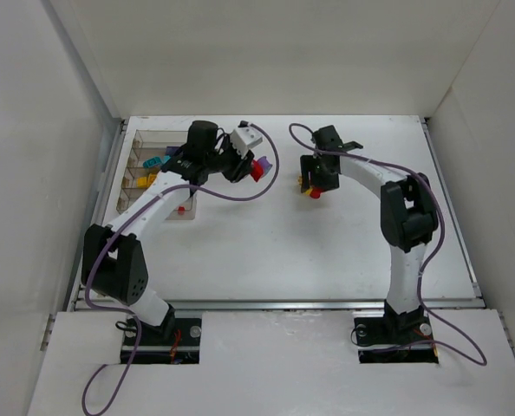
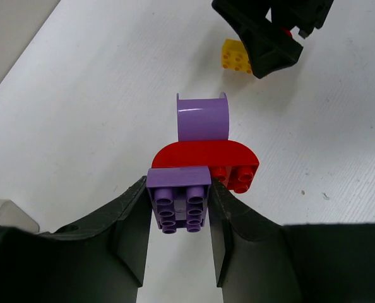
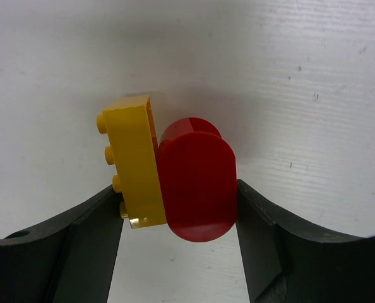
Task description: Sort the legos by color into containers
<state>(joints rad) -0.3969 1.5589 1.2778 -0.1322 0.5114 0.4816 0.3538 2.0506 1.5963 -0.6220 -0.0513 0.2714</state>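
- Item 1, left claw (image 2: 179, 189): closed most of the way, both fingers pressed on the flanks of 1 purple brick (image 2: 178, 202), studs facing my wrist.
- Item 2, stacked beyond that brick: 1 red arched brick (image 2: 205, 161), then 1 purple curved piece (image 2: 202, 117) at the far tip. All 3 are snapped together into 1 cluster whose long axis points straight out from the claw. It is held up off the tabletop (image 1: 283, 251).
- Item 3, right claw (image 3: 178, 189): jaws about three-quarters apart and clamped on a pair, 1 yellow brick (image 3: 134, 170) against the left finger and 1 red rounded brick (image 3: 197, 186) against the right. The 2 are joined face to face and the grip runs across the seam.
- Item 4, spacing: the 2 claws face each other over mid-tabletop, near but not touching.
- Item 5, tray (image 1: 129, 143): at the far-left edge, long side running near to far, compartments apparently stacked along it. It holds 1 cyan brick (image 1: 153, 162) and 1 yellow piece (image 1: 143, 181). 1 red piece (image 1: 181, 210) appears to lie in the nearest compartment.
- Item 6, bearing: the tray lies left of both claws, and my left arm, already reaching across it, is the nearer.
- Item 7, judgement: both loads are mixed colours, so each needs pulling apart before any drop.
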